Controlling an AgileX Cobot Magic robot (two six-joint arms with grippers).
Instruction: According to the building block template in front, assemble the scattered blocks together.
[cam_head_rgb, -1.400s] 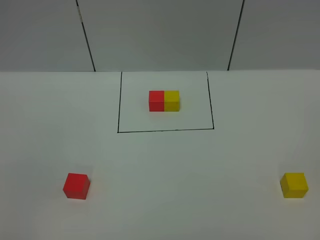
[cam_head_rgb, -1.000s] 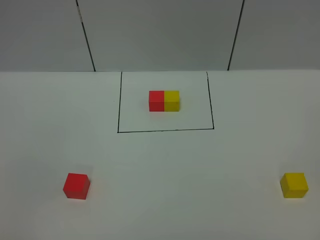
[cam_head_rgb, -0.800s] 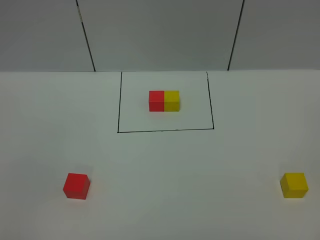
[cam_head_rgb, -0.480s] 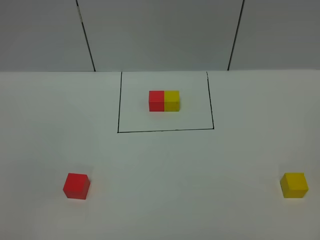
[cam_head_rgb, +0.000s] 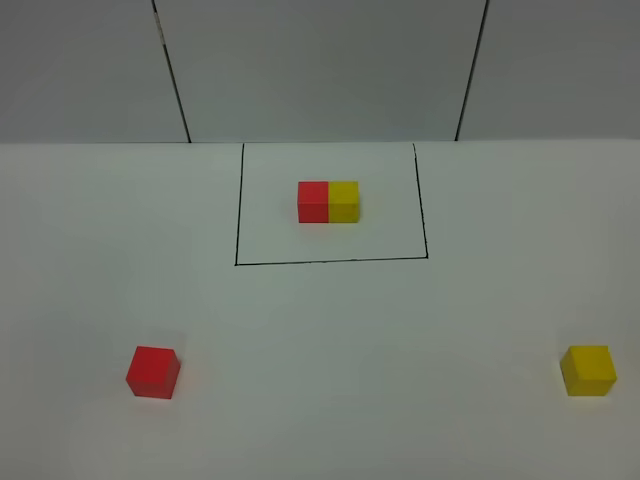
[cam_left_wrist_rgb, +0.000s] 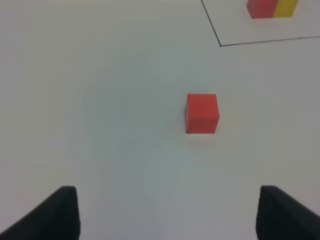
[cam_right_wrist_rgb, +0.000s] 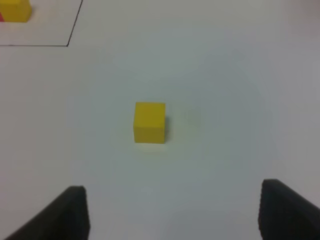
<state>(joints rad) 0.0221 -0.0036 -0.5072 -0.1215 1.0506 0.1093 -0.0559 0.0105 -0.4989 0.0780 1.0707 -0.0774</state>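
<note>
Red cube (cam_left_wrist_rgb: 202, 113), yellow cube (cam_right_wrist_rgb: 149, 123) — each beyond spread jaws

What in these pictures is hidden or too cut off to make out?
- The left hand: outside the high view's frame. The left wrist view shows only two dark fingertips; the picture edge cuts off the rest.
- The right hand: likewise in the right wrist view.
- The building block template: cut by the right wrist view's edge, leaving mostly its yellow half.
</note>
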